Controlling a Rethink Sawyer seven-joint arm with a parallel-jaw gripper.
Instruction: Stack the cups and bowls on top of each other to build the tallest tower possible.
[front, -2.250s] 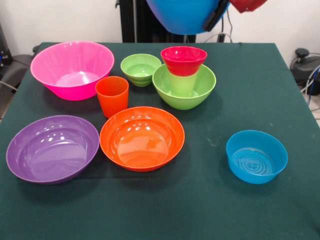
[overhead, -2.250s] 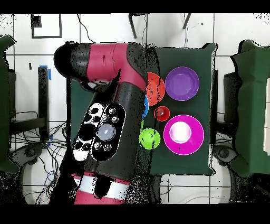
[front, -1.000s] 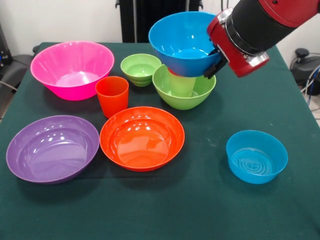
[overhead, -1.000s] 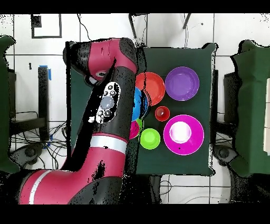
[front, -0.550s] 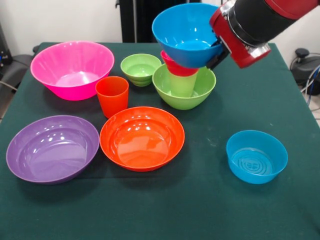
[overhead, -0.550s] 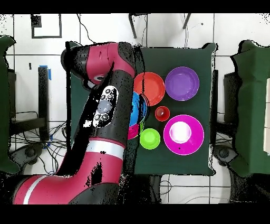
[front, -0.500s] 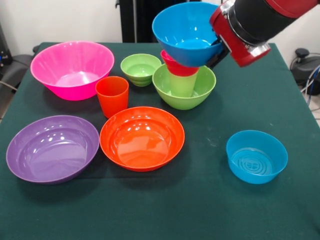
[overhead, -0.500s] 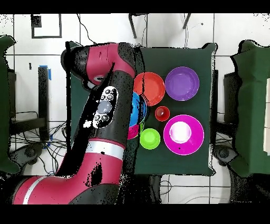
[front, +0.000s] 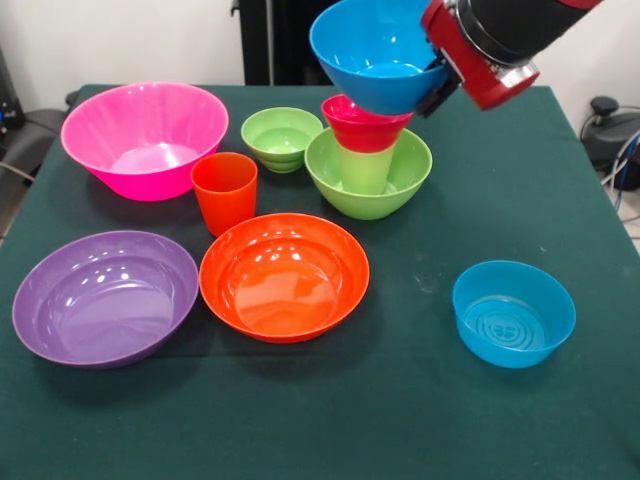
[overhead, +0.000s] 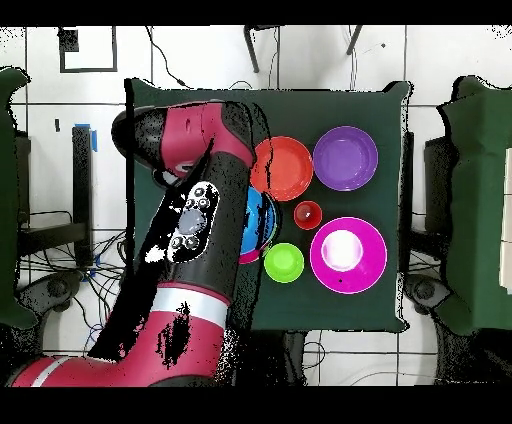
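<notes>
Covering the table (front: 420, 420), dark green cloth; fingers (front: 440, 92) clamped on blue bowl (front: 375, 55)

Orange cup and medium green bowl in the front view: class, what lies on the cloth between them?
Nothing: in the front view, bare green cloth separates the orange cup from the medium green bowl. The small green bowl sits further back, not between them.

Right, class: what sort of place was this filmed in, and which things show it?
Probably a robotics lab or test room, not a home. A red and black robot arm works over a table with a dark green cover, loose cables trail across a tiled floor, and the plastic bowls look like test props.
</notes>
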